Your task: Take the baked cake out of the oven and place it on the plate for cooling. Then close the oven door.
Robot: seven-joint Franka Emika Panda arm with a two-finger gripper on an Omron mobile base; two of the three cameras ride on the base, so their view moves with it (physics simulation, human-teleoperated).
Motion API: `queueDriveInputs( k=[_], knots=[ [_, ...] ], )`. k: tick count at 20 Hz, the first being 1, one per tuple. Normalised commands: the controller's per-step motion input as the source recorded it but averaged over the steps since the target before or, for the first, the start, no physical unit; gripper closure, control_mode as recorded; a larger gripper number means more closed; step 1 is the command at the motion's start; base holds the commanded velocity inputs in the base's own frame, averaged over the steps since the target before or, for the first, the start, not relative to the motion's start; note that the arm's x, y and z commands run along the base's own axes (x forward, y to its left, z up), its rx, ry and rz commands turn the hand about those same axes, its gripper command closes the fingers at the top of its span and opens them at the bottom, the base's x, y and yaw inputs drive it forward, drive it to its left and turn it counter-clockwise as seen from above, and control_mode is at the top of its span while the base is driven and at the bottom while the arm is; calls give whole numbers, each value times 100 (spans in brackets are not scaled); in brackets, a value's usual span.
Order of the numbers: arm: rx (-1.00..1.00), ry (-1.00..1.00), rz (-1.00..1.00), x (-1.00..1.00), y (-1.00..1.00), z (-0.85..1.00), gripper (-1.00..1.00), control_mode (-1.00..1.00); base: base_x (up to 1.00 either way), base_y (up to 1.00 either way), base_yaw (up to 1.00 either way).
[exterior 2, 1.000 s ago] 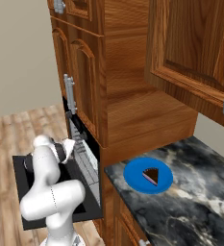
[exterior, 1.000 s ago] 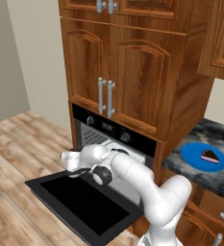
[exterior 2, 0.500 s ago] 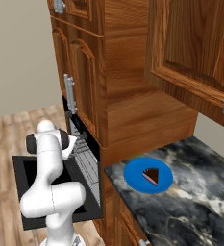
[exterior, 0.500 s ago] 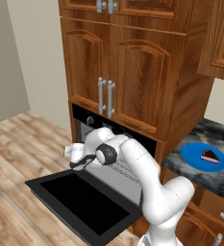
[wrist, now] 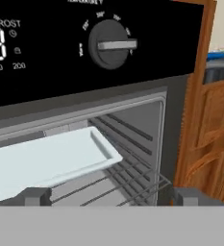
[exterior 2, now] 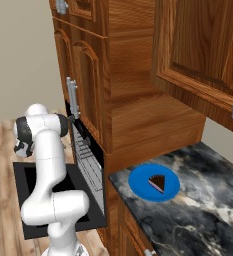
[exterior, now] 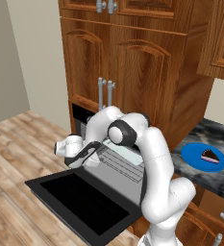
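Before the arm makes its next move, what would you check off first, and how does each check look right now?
1. Cake on the blue plate: ok.
2. Plate resting flat on the counter: ok.
3. Gripper open and holding nothing: ok.
4. Oven door closed: not ok, it lies folded down.
5. Pale tray sitting on the oven rack, inside the opening: ok.
6. Door handle within reach: cannot tell.

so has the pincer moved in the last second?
Yes. In the left base view the pincer has risen and drawn out leftward, from low over the open oven door to level with the oven opening.
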Motion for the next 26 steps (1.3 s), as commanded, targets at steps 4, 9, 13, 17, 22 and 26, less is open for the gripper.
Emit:
queueDriveInputs(
  k=[4, 9, 13, 17, 22, 26],
  knots=[
    [11, 17, 20, -100, 59, 90, -100, -100, 0, 0, 0],
    [9, 19, 18, -100, 63, 75, -100, -100, 0, 0, 0],
    [6, 16, 16, -100, 53, 57, -100, -100, 0, 0, 0],
    [5, 20, 14, -100, 36, 62, -100, -100, 0, 0, 0],
    [0, 28, 7, -91, 74, 7, -100, -100, 0, 0, 0],
    [0, 21, 3, -73, 94, -18, -100, -100, 0, 0, 0]
  ],
)
